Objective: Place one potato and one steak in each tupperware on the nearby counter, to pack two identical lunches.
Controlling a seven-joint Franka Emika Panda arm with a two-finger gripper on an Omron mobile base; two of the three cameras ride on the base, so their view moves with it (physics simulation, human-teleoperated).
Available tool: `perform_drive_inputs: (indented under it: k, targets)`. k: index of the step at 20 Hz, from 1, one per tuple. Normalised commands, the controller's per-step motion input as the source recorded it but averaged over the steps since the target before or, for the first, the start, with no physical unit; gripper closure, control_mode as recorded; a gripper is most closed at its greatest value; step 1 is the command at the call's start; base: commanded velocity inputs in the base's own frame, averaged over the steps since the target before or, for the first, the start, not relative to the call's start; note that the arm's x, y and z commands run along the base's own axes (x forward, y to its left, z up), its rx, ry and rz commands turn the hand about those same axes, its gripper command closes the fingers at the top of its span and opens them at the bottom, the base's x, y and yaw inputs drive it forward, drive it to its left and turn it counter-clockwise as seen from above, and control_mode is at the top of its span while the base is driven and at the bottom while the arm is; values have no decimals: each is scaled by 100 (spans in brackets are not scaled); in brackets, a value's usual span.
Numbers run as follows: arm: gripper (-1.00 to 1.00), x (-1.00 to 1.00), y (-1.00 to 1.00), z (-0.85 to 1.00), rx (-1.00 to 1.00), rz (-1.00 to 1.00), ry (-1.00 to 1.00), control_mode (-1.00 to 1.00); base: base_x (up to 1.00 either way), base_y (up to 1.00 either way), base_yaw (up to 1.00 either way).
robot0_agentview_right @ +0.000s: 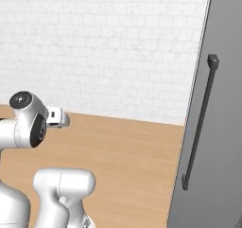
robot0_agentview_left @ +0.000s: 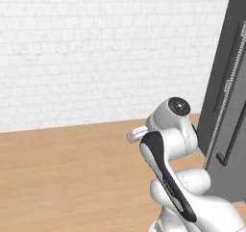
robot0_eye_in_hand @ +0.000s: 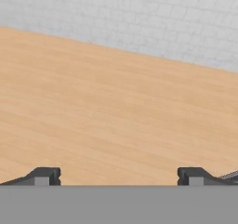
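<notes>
You have the light-brown wooden floor point(robot0_eye_in_hand: 116, 107) running along the white brick wall point(robot0_eye_in_hand: 139, 18). Your dark two-finger gripper point(robot0_eye_in_hand: 119, 175): jaws spread wide, grasping nothing.

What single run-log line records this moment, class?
claw: open, holding nothing | below: light-brown wooden floor | right: tall dark grey door | behind: white brick wall

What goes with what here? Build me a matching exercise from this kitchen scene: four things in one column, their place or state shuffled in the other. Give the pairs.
Things:
1. white brick wall
2. light-brown wooden floor
3. tall dark grey door panel
4. dark two-finger tool

Place or state:
A. open, nothing between its fingers
B. at the right edge of both base views
C. rising behind the wood
D. spread out ahead of the tool

Pairs: 1-C, 2-D, 3-B, 4-A
</notes>
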Motion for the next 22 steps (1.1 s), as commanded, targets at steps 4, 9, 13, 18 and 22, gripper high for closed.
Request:
perform_drive_inputs:
  k: [4, 9, 13, 18, 22]
  targets:
    - [-100, 0, 0, 0, 0, 0, 0, 100, 83, 8, 2]
    - [-100, 0, 0, 0, 0, 0, 0, 100, 9, -42, 13]
    - [-100, 0, 0, 0, 0, 0, 0, 100, 100, 81, 0]
    - [-100, 0, 0, 0, 0, 0, 0, 100, 100, 94, 0]
    - [-100, 0, 0, 0, 0, 0, 0, 100, 100, 61, -16]
